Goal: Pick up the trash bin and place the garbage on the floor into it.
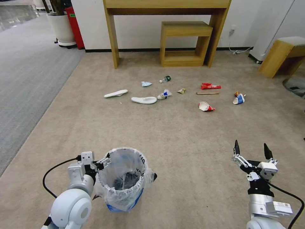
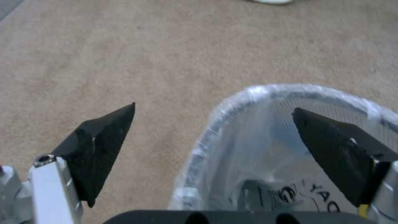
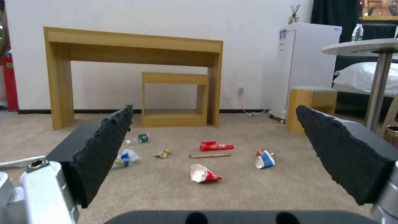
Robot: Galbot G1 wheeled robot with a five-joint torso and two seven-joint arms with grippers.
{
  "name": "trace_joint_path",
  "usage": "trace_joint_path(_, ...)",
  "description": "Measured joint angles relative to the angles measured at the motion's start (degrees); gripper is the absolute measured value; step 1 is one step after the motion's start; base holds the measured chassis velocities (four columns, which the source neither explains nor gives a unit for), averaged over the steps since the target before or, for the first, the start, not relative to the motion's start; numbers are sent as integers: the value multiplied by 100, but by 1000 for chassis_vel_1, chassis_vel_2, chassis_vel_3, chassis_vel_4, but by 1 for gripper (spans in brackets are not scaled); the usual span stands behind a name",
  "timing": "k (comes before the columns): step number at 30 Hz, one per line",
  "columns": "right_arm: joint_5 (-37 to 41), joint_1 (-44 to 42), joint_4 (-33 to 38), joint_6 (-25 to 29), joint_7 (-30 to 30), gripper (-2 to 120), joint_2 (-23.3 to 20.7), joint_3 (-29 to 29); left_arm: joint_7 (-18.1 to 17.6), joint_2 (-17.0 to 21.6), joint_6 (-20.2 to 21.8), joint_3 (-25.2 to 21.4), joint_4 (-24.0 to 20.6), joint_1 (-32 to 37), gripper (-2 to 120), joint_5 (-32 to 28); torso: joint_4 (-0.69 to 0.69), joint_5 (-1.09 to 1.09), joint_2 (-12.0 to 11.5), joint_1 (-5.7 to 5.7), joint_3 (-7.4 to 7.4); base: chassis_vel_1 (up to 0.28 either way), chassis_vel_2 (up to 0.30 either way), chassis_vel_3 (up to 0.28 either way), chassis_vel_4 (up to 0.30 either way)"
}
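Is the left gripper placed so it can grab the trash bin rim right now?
Probably yes. The left gripper is open and straddles the trash bin rim, one finger outside, one inside over the bag; nothing blocks it.

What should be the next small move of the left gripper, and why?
Probably close the left gripper on the trash bin rim: its fingers are open, one outside, one inside the bag-lined rim. The garbage, like the red-white cup, lies farther off on the floor.

Black handwritten marks stand on the bag (image 2: 290,174) lining the trash bin (image 1: 122,178), beside the left gripper (image 2: 213,124). They can be read only in part. No other lettering is legible.
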Motion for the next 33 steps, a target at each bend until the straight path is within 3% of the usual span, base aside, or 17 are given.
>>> trace_joint_path(33,-99,-179,240,-242,59,100,180,23,-771,454,323,241,-22,129,100,-853,0,0,0,0,0,0,0,0,0)
